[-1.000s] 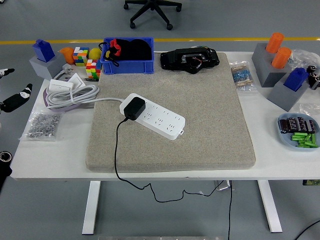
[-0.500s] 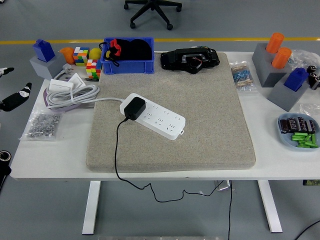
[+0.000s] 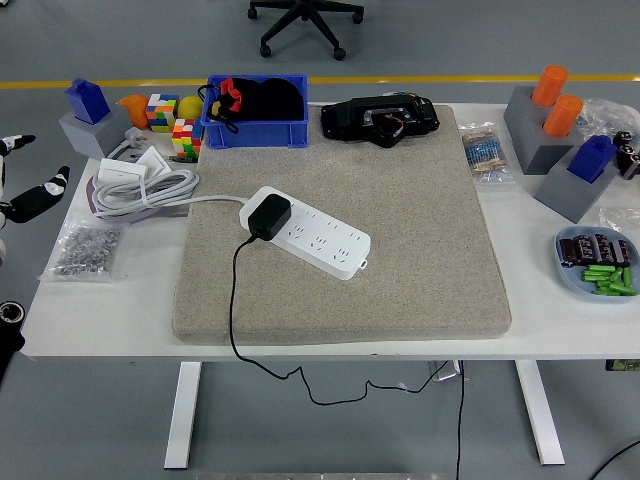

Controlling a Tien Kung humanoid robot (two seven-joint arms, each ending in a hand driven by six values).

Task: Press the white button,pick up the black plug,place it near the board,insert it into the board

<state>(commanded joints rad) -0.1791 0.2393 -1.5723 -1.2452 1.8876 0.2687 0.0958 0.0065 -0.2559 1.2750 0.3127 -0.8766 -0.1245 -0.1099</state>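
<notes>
A white power strip (image 3: 308,232) lies slantwise on the grey felt mat (image 3: 400,260), toward the mat's left half, and the black plug (image 3: 268,216) sits seated in the strip's upper left end. The plug's black cable (image 3: 234,300) runs down over the mat's near edge, off the white table (image 3: 100,330) and hangs below it. The white cord of the strip leads left off the mat to a coiled bundle (image 3: 140,190) near the table's left side.

The left hand (image 3: 25,190) shows only at the picture's left edge, off the table's left rim and well apart from the strip; a few black fingers with white tips (image 3: 52,181) are spread apart and hold nothing. The right hand is out of view.

The mat's right half and near strip are bare, giving open room around the strip. Along the far edge stand a blue bin (image 3: 255,110) and a black device (image 3: 380,120). A bag of screws (image 3: 85,250) lies by the left edge, a plate of small parts (image 3: 570,270) by the right edge.
</notes>
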